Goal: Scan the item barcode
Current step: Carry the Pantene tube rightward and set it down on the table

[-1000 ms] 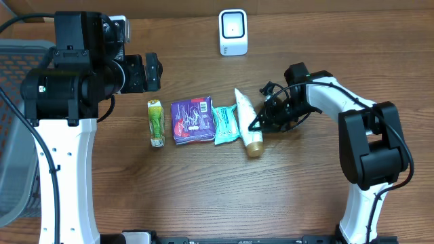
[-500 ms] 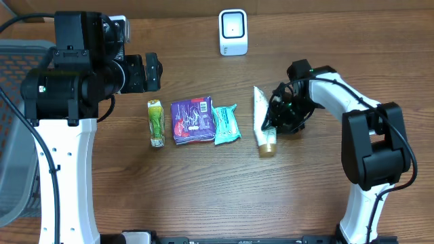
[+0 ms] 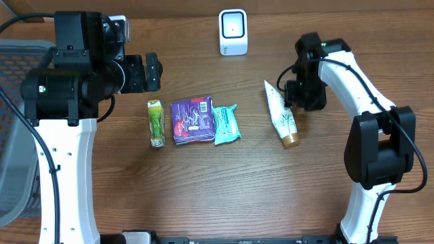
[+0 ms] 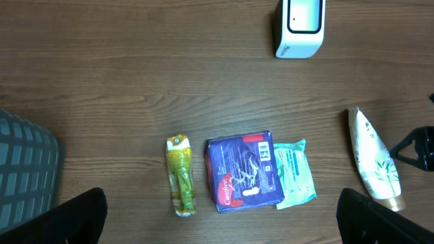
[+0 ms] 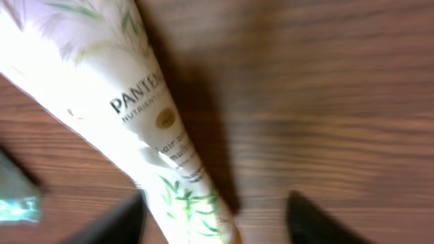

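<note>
Right gripper (image 5: 215, 220) hovers low, jaws apart, astride the white Pantene tube (image 3: 281, 116) lying flat on the counter (image 3: 203, 190), right of the teal pack (image 3: 226, 125), purple pack (image 3: 192, 120) and green sachet (image 3: 156, 123), left gripper (image 3: 150, 72) spread wide, grey basket (image 3: 13, 135) far left, its contents hidden

Glossy plastic tube (image 3: 279, 115) on wood-grain table (image 3: 203, 183)

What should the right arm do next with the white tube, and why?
Probably shift the right gripper sideways to centre the tube between its open fingers. The tube lies loose on the table, beside one finger rather than mid-gap, well short of the scanner.
</note>
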Controlling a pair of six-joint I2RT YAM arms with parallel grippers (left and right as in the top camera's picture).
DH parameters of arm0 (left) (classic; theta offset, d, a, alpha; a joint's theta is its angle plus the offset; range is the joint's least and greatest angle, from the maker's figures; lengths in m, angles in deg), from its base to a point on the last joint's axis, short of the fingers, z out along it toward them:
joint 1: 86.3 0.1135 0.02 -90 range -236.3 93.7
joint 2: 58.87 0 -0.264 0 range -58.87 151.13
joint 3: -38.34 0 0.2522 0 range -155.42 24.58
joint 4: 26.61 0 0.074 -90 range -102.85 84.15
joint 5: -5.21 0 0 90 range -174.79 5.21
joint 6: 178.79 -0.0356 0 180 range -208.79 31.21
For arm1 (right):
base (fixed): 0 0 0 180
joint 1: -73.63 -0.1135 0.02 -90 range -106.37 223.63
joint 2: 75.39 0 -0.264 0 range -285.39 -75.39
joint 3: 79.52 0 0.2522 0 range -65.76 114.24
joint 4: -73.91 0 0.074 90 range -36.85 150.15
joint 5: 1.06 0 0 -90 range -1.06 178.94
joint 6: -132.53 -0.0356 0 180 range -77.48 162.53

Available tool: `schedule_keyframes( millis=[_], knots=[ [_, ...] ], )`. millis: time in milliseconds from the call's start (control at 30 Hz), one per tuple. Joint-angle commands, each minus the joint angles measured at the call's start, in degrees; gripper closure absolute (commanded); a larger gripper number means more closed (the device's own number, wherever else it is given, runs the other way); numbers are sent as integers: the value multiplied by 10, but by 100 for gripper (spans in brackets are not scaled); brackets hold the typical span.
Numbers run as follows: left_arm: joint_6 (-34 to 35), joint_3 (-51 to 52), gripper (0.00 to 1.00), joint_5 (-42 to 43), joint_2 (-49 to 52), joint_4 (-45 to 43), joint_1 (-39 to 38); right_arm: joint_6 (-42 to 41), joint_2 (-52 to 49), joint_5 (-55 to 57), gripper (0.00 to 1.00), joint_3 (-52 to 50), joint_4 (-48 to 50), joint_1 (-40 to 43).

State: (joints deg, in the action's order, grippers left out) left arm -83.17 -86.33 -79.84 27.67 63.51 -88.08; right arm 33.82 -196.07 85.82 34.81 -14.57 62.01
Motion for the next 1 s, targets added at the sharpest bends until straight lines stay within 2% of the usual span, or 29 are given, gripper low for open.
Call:
schedule_keyframes(
  millis=[0, 33, 333, 733, 800, 833, 900, 967],
  knots=[
    [-5, -6, 1, 0, 4, 0, -1, 21, 7, 68, 9, 44, -4, -29],
    [-5, -6, 0, 0, 4, 0, -1, 27, 7, 76, 0, 48, -1, -42],
    [-5, -6, 0, 0, 4, 0, -1, 28, -11, 203, 0, 40, 90, -159],
    [-5, -6, 0, 0, 4, 0, -1, 30, -81, 263, 1, 36, 108, -159],
    [-5, -6, 0, 0, 4, 0, -1, 30, -83, 264, 11, 36, 109, -159],
    [-5, -6, 0, 0, 4, 0, -1, 30, -83, 266, 20, 36, 110, -159],
    [-5, -6, 1, 0, 4, 0, -1, 29, -83, 274, 47, 36, 112, -157],
    [-5, -6, 0, 0, 4, 0, -1, 29, -83, 280, 57, 36, 112, -154]
  ],
)
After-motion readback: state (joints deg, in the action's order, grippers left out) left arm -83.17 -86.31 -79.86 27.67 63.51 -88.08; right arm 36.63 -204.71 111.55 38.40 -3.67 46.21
